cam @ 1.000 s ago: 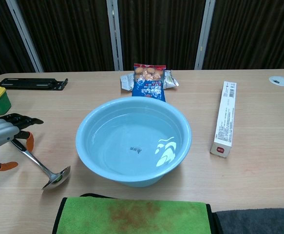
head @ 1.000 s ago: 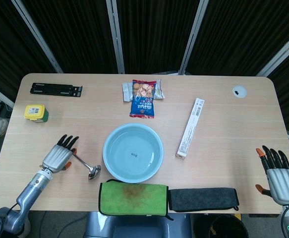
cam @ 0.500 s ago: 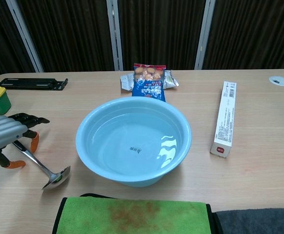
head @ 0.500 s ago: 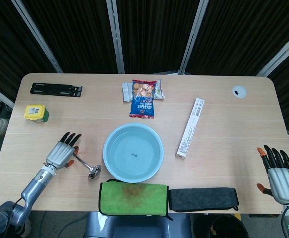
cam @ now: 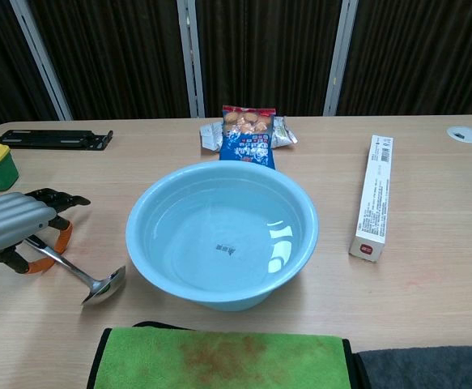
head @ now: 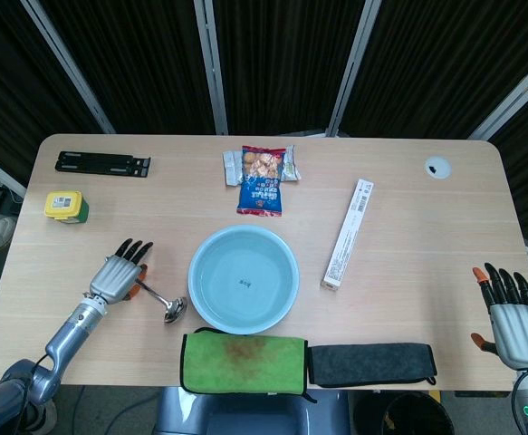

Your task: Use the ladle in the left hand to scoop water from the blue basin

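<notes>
Left hand [cam: 17, 225] holds ladle [cam: 78, 274] handle; ladle bowl moved nearer blue basin [cam: 222, 235], still on surface. Scoop not begun. Right hand [head: 517, 317] open, idle.

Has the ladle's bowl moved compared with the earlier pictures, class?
Yes. The ladle, held by the left hand, has shifted right, its bowl now closer to the blue basin in the chest view.
</notes>
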You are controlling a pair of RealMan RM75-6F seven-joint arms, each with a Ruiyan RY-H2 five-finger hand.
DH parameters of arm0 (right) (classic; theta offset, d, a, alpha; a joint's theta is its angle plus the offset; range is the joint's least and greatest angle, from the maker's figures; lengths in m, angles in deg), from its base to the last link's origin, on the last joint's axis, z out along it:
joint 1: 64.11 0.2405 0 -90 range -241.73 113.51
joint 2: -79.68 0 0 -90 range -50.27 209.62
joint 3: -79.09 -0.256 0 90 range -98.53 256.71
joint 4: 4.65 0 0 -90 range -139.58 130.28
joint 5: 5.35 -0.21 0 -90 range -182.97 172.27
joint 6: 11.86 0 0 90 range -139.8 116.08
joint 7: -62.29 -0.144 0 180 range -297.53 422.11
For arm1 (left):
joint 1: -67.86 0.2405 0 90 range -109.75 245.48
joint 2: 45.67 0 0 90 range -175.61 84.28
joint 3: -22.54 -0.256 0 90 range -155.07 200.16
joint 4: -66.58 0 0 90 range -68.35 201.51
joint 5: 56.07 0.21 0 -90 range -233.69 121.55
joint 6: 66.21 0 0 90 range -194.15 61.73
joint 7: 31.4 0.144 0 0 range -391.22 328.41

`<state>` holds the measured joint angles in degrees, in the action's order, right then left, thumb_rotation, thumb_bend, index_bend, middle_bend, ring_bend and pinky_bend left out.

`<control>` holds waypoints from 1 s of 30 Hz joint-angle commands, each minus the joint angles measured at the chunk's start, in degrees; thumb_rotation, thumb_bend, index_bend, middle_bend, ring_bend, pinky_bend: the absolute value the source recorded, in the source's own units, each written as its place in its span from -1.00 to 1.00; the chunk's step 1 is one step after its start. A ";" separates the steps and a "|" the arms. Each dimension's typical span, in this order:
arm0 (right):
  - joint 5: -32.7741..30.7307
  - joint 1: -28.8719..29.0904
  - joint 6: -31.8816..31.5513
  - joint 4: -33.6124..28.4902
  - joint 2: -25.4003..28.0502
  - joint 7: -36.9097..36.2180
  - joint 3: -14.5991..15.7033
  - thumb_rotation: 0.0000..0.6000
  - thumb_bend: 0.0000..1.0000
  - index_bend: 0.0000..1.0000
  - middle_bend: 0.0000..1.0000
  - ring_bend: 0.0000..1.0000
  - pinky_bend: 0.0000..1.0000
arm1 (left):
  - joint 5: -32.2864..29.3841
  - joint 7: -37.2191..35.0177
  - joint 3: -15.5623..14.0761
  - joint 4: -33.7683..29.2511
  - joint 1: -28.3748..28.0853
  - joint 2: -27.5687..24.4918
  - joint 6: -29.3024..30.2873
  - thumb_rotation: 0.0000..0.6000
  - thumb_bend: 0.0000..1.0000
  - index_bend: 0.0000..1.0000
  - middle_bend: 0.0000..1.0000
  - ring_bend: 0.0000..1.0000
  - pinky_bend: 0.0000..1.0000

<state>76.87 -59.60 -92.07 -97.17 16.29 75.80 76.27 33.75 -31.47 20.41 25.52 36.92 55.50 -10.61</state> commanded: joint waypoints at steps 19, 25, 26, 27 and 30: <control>1.17 -0.07 -0.47 -0.19 -0.15 0.11 0.76 1.00 -1.00 -1.00 -1.00 -1.00 -1.00 | 6.21 -3.41 -3.95 -16.17 3.15 -10.59 13.83 1.00 -0.31 0.29 -1.00 -1.00 -1.00; 1.39 0.03 -0.24 -0.25 -0.51 0.71 1.05 1.00 -1.00 -1.00 -1.00 -1.00 -1.00 | 8.22 -5.02 -5.36 -22.24 3.70 -14.84 16.51 1.00 -0.32 0.40 -1.00 -1.00 -1.00; 1.53 0.02 -0.29 -0.28 -0.58 0.74 1.12 1.00 -1.00 -1.00 -1.00 -1.00 -1.00 | 7.83 -5.89 -5.23 -23.20 3.80 -15.27 16.49 1.00 -0.32 0.41 -1.00 -1.00 -1.00; 1.61 0.00 -0.33 -0.30 -0.61 0.75 1.16 1.00 -1.00 -1.00 -1.00 -1.00 -1.00 | 7.59 -6.31 -5.13 -23.65 3.84 -15.48 16.46 1.00 -0.33 0.42 -1.00 -1.00 -1.00; 1.97 -0.12 -0.57 -0.25 -0.81 0.83 1.38 1.00 -1.00 -1.00 -1.00 -1.00 -1.00 | 7.04 -7.50 -4.75 -25.58 4.10 -16.42 16.91 1.00 -0.32 0.43 -1.00 -1.00 -1.00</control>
<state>78.76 -59.69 -92.58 -97.39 15.52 76.63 77.61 41.06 -38.30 15.53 0.80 40.78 39.71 5.93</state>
